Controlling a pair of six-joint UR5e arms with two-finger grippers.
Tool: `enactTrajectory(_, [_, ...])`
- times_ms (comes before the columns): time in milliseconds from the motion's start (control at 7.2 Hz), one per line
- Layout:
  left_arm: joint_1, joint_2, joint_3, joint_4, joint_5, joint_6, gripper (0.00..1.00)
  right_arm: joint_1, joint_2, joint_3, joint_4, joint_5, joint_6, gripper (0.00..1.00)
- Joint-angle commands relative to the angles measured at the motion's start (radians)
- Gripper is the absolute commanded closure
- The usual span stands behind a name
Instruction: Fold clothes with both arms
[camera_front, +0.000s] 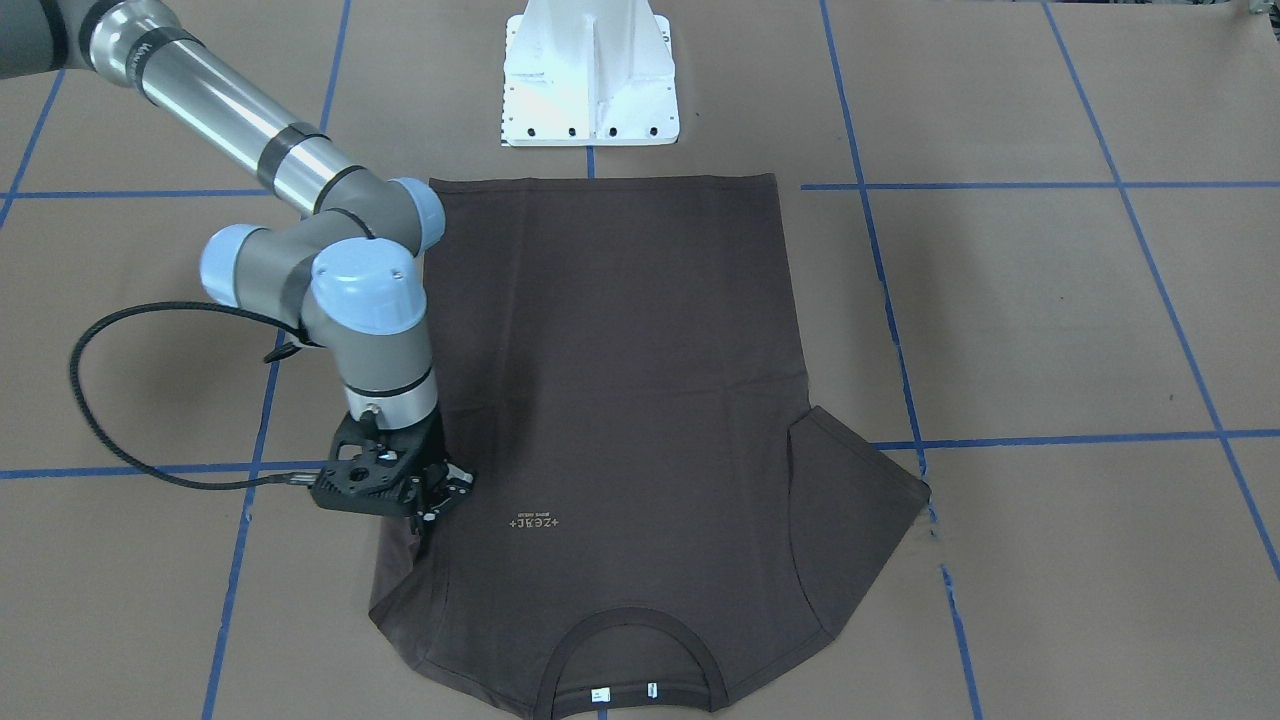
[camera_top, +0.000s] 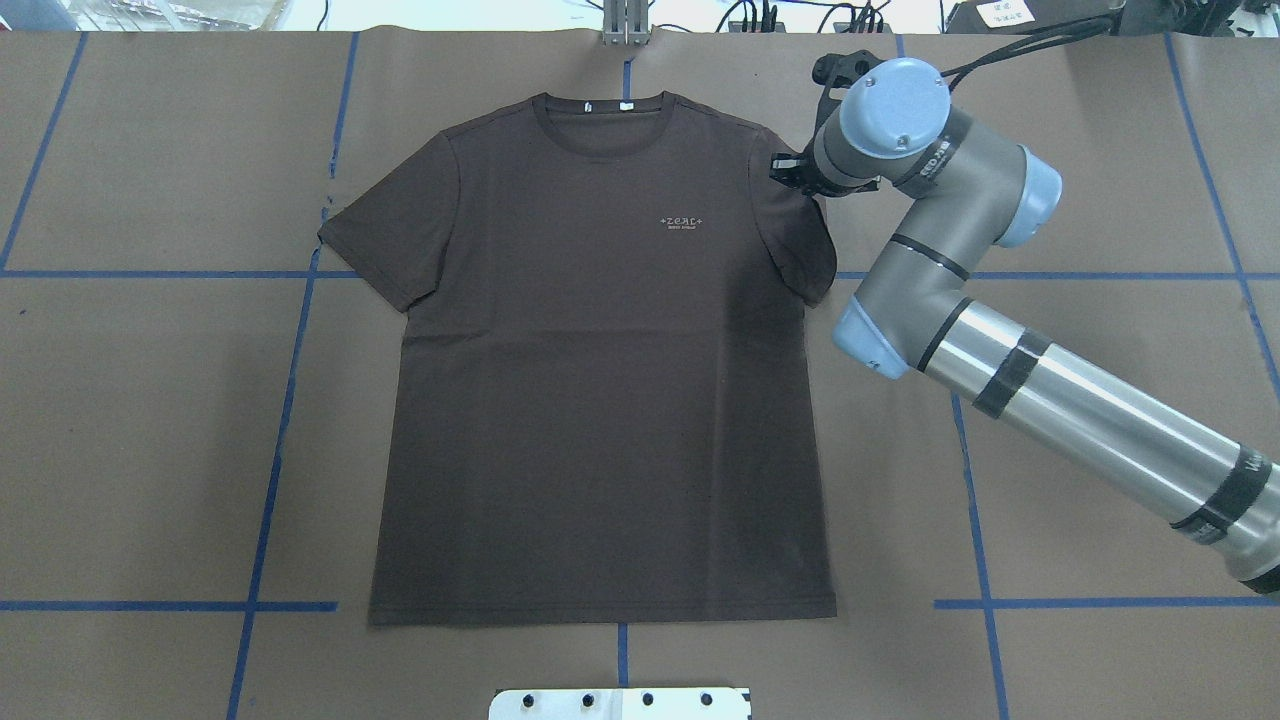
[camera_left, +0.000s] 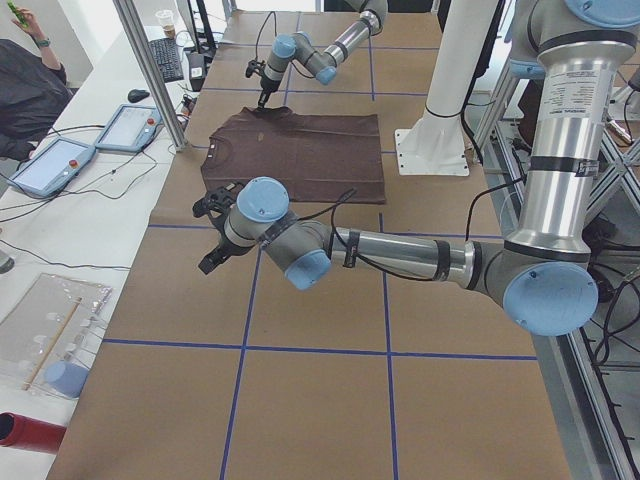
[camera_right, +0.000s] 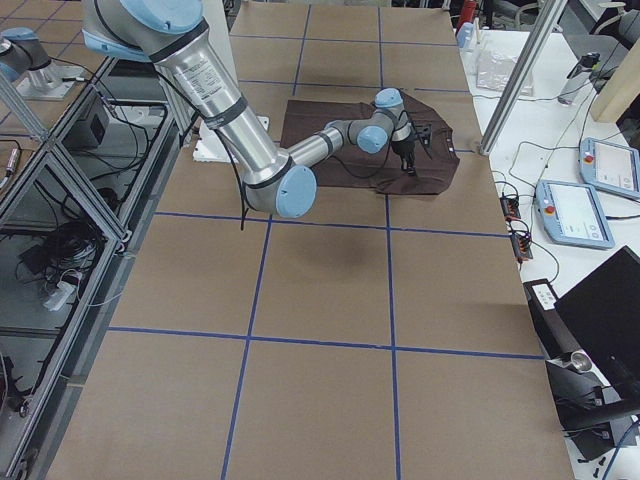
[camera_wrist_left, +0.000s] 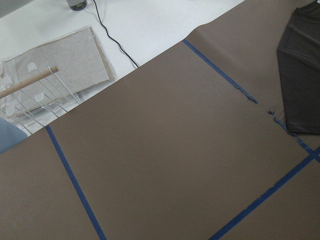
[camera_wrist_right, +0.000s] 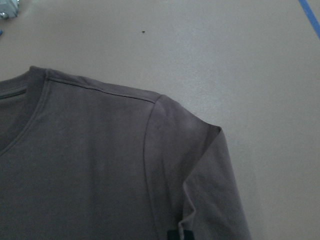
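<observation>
The T-shirt (camera_top: 600, 400) lies flat on the surface (camera_top: 150, 450) at the grasping stage, the right tool (camera_front: 440, 497) apparently pinching one sleeve (camera_wrist_right: 200, 165); the left tool (camera_left: 213, 235), open, stands well apart and likely must take the other sleeve (camera_top: 385, 235) next.

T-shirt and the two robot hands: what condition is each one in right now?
T-shirt, spread flat, logo side up, not yet folded.
Sleeve by the right gripper, puckered into a raised crease.
Other sleeve, lying flat.
Right gripper, down at that puckered sleeve; shut.
Left gripper, above the table, off the shirt; open.
</observation>
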Motion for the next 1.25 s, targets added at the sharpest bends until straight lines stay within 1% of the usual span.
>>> enactTrajectory(0, [0.000, 0.000, 0.000, 0.000, 0.000, -0.001, 0.00, -0.027, 0.052, -0.047, -0.004, -0.039, 0.024, 1.00])
enactTrajectory(416, [0.000, 0.000, 0.001, 0.000, 0.000, 0.001, 0.00, -0.032, 0.082, -0.084, -0.002, -0.045, 0.030, 1.00])
enactTrajectory(1111, [0.000, 0.001, 0.001, 0.000, 0.000, 0.001, 0.00, -0.032, 0.097, -0.087, -0.002, -0.045, 0.076, 1.00])
